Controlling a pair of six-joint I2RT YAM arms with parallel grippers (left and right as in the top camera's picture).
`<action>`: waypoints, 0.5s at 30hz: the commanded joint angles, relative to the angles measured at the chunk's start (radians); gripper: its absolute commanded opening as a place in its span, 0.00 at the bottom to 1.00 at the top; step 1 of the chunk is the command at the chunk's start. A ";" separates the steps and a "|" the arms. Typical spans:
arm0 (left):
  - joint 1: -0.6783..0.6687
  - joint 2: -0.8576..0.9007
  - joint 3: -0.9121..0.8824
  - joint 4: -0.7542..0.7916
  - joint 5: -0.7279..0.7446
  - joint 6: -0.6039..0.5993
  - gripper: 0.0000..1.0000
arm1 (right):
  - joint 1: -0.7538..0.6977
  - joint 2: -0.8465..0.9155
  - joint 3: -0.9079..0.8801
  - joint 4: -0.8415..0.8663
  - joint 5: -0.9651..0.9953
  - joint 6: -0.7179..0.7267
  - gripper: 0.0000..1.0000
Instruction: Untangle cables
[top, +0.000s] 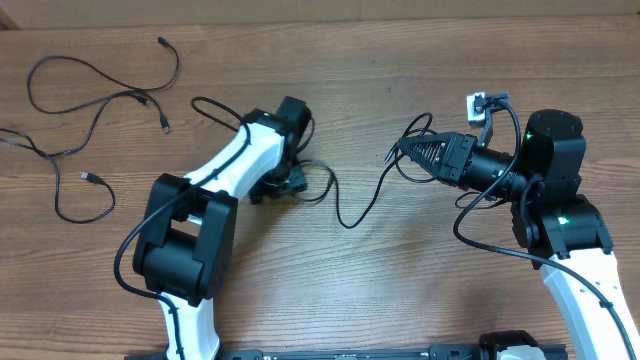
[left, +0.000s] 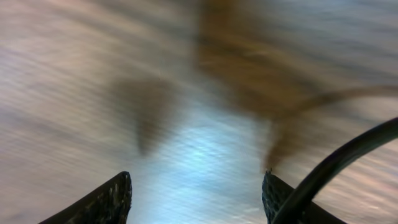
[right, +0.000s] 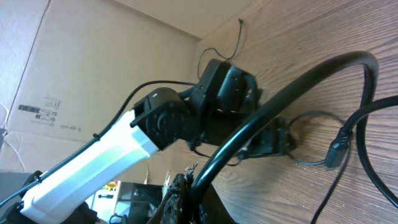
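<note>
Wood-grain tabletop (top: 430, 290) fills my overhead view, and the right wrist camera shows a cardboard wall (right: 93, 56) beyond it.

Several thin black cables (top: 98, 103) lie slack and spread out at about 10 o'clock on the tabletop, well apart from both arms. One has its small plug end (top: 90, 177) resting on the wood.

One more, the held cable (top: 345, 222), runs across the middle. It starts near 11 o'clock of the left arm, passes just beside the left gripper (top: 280, 185), dips in a U toward 6 o'clock, then climbs to the right gripper (top: 402, 150).

The right gripper points toward 9 o'clock with its jaws closed tight. In its own wrist view, the held cable (right: 280, 99) comes out from the right gripper (right: 185, 190) and arcs up toward 2 o'clock. A small plug (right: 336, 149) hangs near 4 o'clock, and the white left arm (right: 93, 168) stands opposite.

The left gripper (left: 196, 183) points down at the wood. Its jaws stand wide, and I see nothing between them. That view is heavily blurred. A black cord (left: 339, 162) crosses in front of the finger at 5 o'clock. I cannot tell whether it touches the finger, or whether it is the same cable the other gripper holds.
</note>
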 joint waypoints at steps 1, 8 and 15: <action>0.055 0.008 0.074 -0.068 -0.092 0.053 0.68 | -0.003 -0.012 0.006 0.004 0.032 -0.008 0.04; 0.163 0.008 0.219 -0.269 -0.155 0.099 0.68 | -0.003 -0.012 0.006 -0.082 0.222 -0.019 0.04; 0.210 0.005 0.328 -0.394 -0.154 0.126 0.64 | -0.003 -0.012 0.006 -0.175 0.444 -0.057 0.04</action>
